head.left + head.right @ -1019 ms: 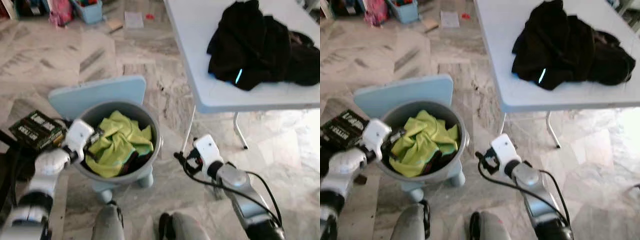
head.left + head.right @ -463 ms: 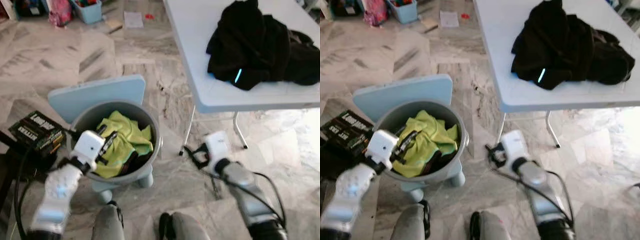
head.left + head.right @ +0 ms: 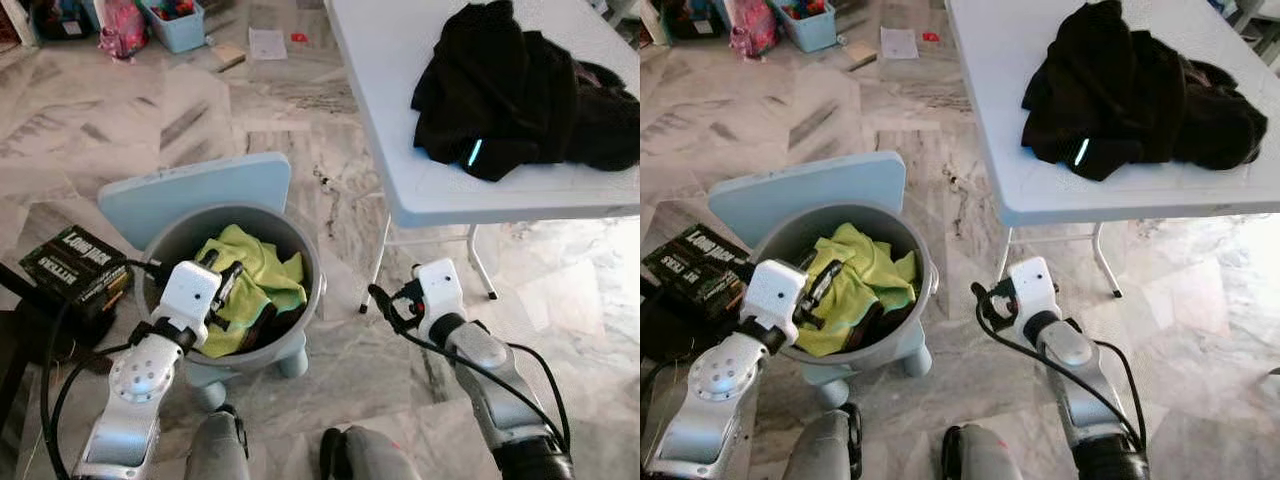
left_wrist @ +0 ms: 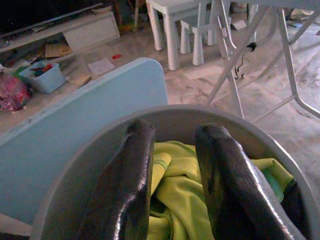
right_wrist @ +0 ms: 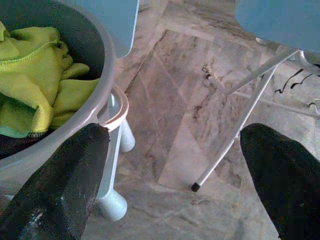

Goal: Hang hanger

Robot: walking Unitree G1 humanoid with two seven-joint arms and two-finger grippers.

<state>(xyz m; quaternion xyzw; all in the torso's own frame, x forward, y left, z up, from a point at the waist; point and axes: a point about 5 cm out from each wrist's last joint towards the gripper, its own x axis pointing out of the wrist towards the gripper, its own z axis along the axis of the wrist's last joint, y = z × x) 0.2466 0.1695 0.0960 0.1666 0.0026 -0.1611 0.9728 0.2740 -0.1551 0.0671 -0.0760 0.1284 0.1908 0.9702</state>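
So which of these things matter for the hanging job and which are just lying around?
Job: left gripper over the grey basin; yellow-green garment inside it; right gripper, open, above the floor.

Lying about: black clothes on white table; black box; blue chair.

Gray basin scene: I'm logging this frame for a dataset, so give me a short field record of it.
basin: gray basin on a small light-blue chair
contents: yellow-green cloth, something dark beneath
left gripper: over the basin, open, holding nothing
right gripper: open above the floor beside the basin
table: white folding table bearing black clothes
hanger: none identifiable
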